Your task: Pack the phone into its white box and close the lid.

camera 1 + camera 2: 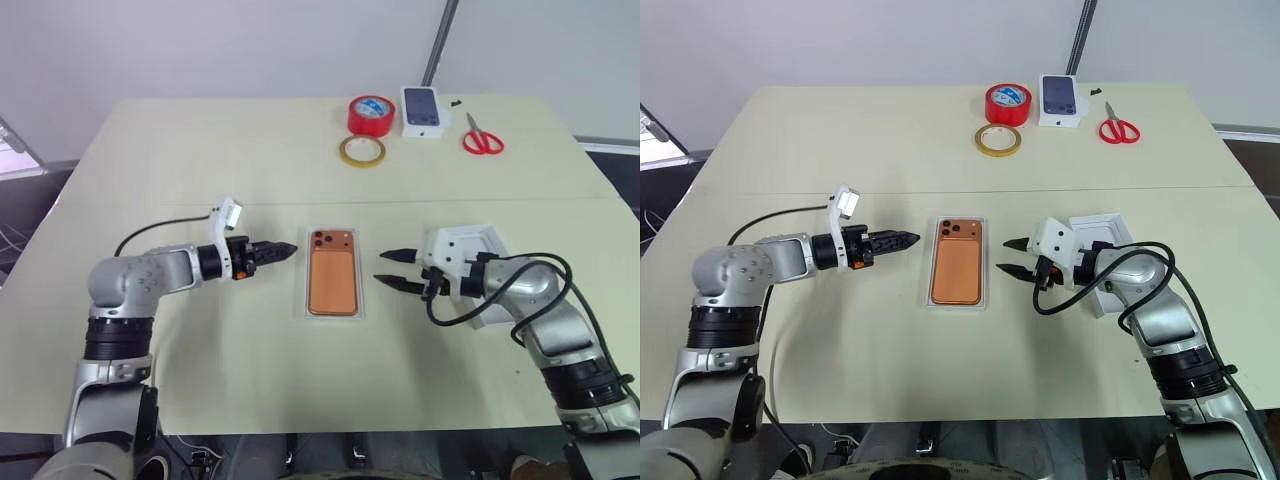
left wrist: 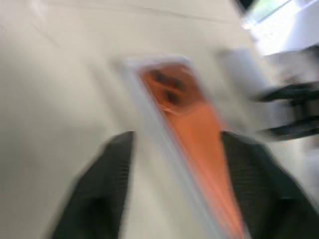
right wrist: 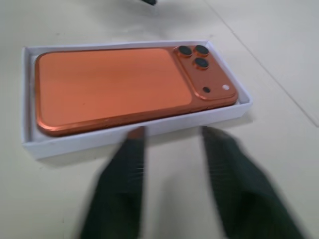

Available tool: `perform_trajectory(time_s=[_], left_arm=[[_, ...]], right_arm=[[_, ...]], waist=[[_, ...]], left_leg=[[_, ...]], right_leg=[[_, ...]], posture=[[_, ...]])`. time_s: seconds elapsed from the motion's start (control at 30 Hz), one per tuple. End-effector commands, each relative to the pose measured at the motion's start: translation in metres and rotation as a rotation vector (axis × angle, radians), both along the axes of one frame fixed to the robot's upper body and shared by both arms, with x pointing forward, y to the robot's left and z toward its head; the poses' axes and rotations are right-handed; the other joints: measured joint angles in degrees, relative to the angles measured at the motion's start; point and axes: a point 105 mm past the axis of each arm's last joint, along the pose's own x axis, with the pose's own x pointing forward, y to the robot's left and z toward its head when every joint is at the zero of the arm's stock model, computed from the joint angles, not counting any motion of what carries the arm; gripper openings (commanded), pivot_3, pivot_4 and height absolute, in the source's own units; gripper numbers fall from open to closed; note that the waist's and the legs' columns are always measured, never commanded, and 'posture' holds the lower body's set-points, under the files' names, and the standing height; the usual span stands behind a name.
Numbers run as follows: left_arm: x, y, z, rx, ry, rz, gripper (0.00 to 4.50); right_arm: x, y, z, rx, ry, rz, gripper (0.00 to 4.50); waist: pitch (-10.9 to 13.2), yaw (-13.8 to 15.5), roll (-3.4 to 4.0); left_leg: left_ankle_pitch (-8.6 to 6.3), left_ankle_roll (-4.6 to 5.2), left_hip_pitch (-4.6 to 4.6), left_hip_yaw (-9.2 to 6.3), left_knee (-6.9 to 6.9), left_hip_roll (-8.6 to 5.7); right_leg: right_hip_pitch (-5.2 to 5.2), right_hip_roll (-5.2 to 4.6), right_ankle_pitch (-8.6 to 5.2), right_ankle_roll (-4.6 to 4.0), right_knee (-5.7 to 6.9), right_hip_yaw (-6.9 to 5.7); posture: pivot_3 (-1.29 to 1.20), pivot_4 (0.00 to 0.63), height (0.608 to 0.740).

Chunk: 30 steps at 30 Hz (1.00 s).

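The copper-orange phone (image 1: 333, 275) lies back up inside the low white box (image 3: 99, 139) at the middle of the table, its camera lenses at the far end. My left gripper (image 1: 283, 249) hovers just left of the box, pointing at it; the left wrist view shows its fingers apart with nothing between them. Close to the right of the box is my right gripper (image 1: 378, 268), open and empty, aimed at the box's long wall. A white lid-like piece (image 1: 1105, 228) lies on the table behind my right hand, partly hidden by it.
At the far edge of the table lie a red tape roll (image 1: 371, 113), a yellowish tape ring (image 1: 361, 151), a small white box with a dark phone picture (image 1: 423, 110) and red scissors (image 1: 482, 138). Bare table surrounds the box.
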Motion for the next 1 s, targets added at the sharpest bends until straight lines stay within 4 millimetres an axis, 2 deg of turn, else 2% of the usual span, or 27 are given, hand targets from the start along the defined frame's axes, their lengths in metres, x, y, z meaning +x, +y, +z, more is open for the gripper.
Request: perform_trajectory(time_s=[0.03, 0.07, 0.1, 0.2, 0.3, 0.47, 0.67, 0.83, 1.0], left_arm=[[0.001, -0.007, -0.008, 0.14, -0.193, -0.092, 0.86], [-0.001, -0.009, -0.018, 0.198, -0.214, -0.133, 0.31], [-0.003, -0.012, -0.024, 0.207, -0.21, -0.157, 0.03], [-0.004, -0.024, -0.034, 0.167, -0.165, -0.185, 0.03], [-0.009, -0.037, -0.043, 0.219, -0.154, -0.253, 0.03], [-0.022, -0.067, -0.044, 0.202, -0.148, -0.376, 0.03], [-0.031, -0.102, -0.037, 0.123, -0.148, -0.457, 0.03], [-0.03, -0.132, -0.032, 0.085, -0.158, -0.49, 0.03], [-0.027, -0.157, -0.028, 0.05, -0.171, -0.516, 0.03]], right_arm=[[0.004, 0.005, -0.002, -0.036, -0.055, 0.003, 0.02], [0.004, 0.005, -0.006, -0.061, -0.064, 0.003, 0.0], [0.005, 0.006, -0.009, -0.074, -0.066, 0.002, 0.0], [0.006, 0.011, -0.014, -0.055, -0.057, 0.0, 0.0], [0.006, 0.016, -0.017, -0.064, -0.063, 0.009, 0.0], [0.007, 0.019, -0.015, -0.072, -0.082, 0.012, 0.0], [0.005, -0.005, -0.014, -0.111, -0.075, -0.033, 0.0], [-0.01, -0.032, -0.017, -0.154, -0.027, -0.065, 0.0], [-0.025, -0.049, -0.018, -0.166, 0.008, -0.107, 0.0]], waist=[[0.0, 0.0, 0.0], [0.0, 0.0, 0.0], [0.0, 0.0, 0.0], [0.0, 0.1, 0.0], [0.0, 0.1, 0.0], [0.0, 0.4, 0.02], [0.0, 1.5, 0.03], [0.0, 2.9, 0.03], [0.0, 2.7, 0.03]], left_leg=[[0.0, 0.0, 0.0, 0.0, 0.0, 0.0], [0.0, 0.0, 0.0, 0.0, 0.0, 0.0], [0.0, 0.0, 0.0, 0.01, 0.0, 0.0], [-0.01, 0.05, -0.03, 0.02, 0.01, 0.0], [-0.07, 0.14, -0.03, 0.02, 0.03, 0.01], [-0.15, 0.3, -0.03, 0.02, 0.07, 0.0], [-0.15, 0.31, -0.03, 0.05, 0.12, -0.01], [-0.24, 0.46, -0.03, 0.05, 0.27, -0.06], [-0.29, 0.55, -0.03, 0.05, 0.29, -0.05]], right_leg=[[0.0, 0.0, 0.0, 0.0, -0.01, 0.0], [-0.01, 0.0, 0.0, 0.0, -0.01, 0.0], [-0.01, 0.0, 0.0, 0.0, -0.01, 0.0], [-0.01, 0.0, 0.0, 0.0, 0.0, 0.0], [0.0, -0.01, 0.0, 0.0, 0.02, 0.0], [0.03, 0.0, 0.0, 0.0, 0.03, 0.0], [0.07, 0.0, 0.0, 0.01, 0.02, -0.01], [0.21, -0.03, 0.0, 0.01, -0.06, 0.0], [0.25, 0.01, 0.0, 0.02, -0.07, -0.01]], posture=[[0.0, 0.15, 0.74], [0.0, 0.15, 0.74], [0.0, 0.15, 0.74], [0.0, 0.15, 0.74], [0.0, 0.15, 0.74], [0.0, 0.15, 0.74], [0.0, 0.15, 0.74], [0.0, 0.15, 0.74], [0.0, 0.15, 0.74]])
